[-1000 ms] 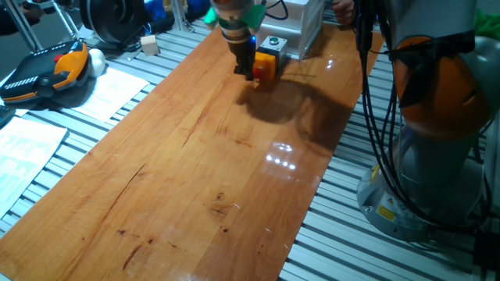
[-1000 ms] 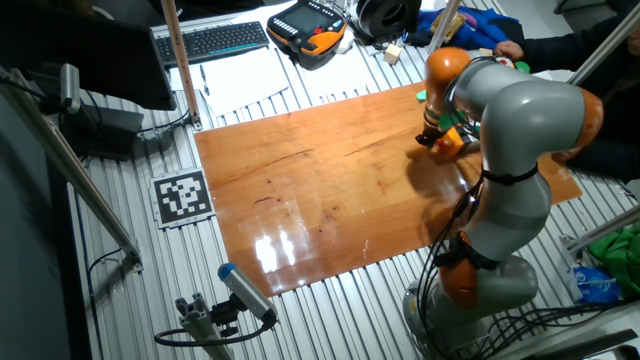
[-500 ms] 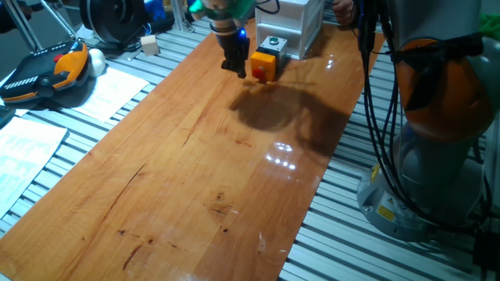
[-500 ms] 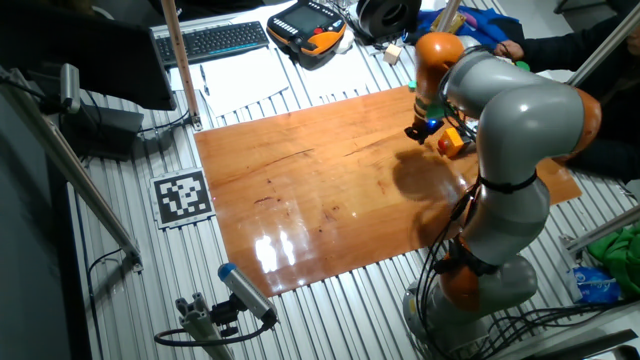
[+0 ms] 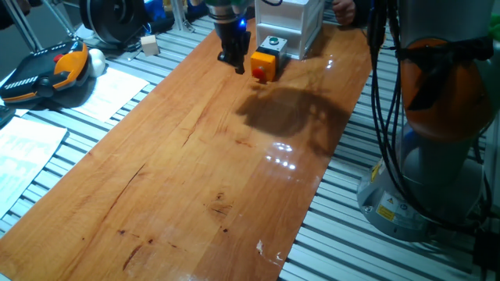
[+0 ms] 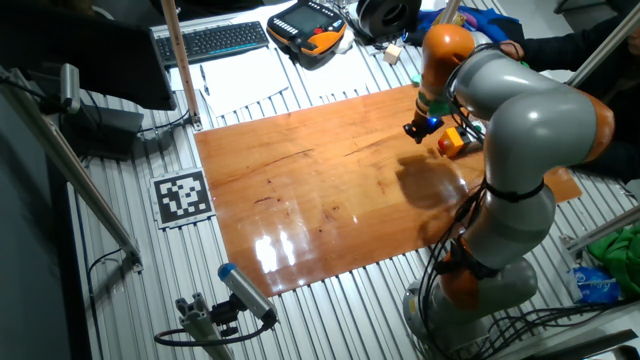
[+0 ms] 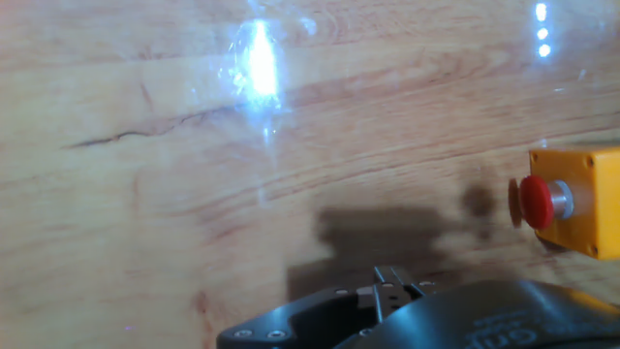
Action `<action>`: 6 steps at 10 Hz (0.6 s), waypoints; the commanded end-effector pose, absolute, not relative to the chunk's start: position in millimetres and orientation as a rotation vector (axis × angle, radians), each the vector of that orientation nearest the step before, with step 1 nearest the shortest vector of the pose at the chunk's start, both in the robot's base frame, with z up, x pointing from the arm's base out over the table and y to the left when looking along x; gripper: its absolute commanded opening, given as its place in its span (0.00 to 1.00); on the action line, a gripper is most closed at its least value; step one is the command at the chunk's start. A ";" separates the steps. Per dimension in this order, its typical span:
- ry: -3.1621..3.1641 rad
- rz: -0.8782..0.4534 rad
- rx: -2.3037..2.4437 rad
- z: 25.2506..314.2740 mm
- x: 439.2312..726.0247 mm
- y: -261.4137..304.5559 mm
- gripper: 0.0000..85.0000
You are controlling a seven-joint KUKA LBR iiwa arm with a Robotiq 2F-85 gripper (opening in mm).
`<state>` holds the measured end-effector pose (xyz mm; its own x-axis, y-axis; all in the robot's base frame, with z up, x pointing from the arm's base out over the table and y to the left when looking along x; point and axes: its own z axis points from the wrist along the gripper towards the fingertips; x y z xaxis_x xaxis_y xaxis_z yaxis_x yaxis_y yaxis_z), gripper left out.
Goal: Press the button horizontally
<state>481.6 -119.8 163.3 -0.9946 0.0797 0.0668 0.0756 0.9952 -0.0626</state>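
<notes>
The red button (image 5: 258, 72) sticks out sideways from the small yellow-orange box (image 5: 265, 60) at the far end of the wooden table (image 5: 203, 172). My gripper (image 5: 237, 65) hangs just left of it, a short gap away and not touching. In the other fixed view the gripper (image 6: 413, 132) is left of the box (image 6: 453, 143). In the hand view the button (image 7: 536, 202) and box (image 7: 584, 199) are at the right edge. My fingertips (image 7: 392, 280) show at the bottom, pressed together, holding nothing.
A green button in a grey housing (image 5: 273, 44) and a white box (image 5: 294, 22) stand right behind the yellow box. A teach pendant (image 5: 47, 72) and papers (image 5: 109, 92) lie left of the table. The robot base (image 5: 437, 140) stands on the right.
One second ago my gripper was against the button side of the yellow box. It has since drawn back to the left, away from the button, and risen slightly.
</notes>
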 end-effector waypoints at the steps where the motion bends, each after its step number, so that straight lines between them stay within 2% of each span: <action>1: -3.067 0.089 -0.104 163.5 480.8 -119.8 0.00; 6: -3.078 0.079 -0.016 161.0 481.5 -117.6 0.00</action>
